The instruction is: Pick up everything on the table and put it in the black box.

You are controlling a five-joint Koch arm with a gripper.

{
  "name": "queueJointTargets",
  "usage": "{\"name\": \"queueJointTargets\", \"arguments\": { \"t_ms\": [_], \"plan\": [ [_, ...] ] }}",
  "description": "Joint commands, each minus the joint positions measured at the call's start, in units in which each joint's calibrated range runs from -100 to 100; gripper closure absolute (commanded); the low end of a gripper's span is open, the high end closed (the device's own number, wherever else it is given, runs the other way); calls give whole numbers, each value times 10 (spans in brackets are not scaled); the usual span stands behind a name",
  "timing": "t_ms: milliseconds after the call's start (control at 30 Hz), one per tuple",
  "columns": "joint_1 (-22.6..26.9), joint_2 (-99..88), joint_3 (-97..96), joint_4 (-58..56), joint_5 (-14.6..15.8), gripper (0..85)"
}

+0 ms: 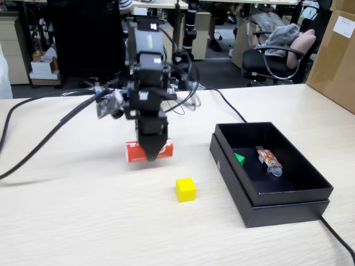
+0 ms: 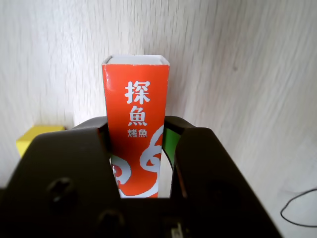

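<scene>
My gripper (image 1: 152,155) points down at the red carton with white markings (image 1: 133,151) on the table (image 1: 83,221). In the wrist view the carton (image 2: 136,94) runs between the two black jaws of the gripper (image 2: 140,125), which press on its two sides. I cannot tell whether the carton is lifted or rests on the table. The yellow cube (image 1: 186,189) sits in front of the carton, also at the left edge of the wrist view (image 2: 37,136). The green cube (image 1: 239,158) lies inside the black box (image 1: 288,208) at the right.
A colourful clear-ended packet (image 1: 268,159) also lies in the black box. Black cables (image 1: 33,149) run across the table's left and back, one passes the box's right corner (image 1: 338,238). A brown cardboard box (image 1: 335,55) stands at the far right.
</scene>
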State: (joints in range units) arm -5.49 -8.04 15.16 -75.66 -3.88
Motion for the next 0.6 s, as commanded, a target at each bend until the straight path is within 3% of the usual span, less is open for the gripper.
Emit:
{"name": "queueJointTargets", "arguments": {
  "t_ms": [0, 233, 433, 567],
  "plan": [
    [39, -145, 39, -39, 21, 811],
    [168, -223, 112, -39, 72, 810],
    [218, -80, 241, -39, 101, 810],
    [218, 63, 333, -39, 105, 810]
  ]
}}
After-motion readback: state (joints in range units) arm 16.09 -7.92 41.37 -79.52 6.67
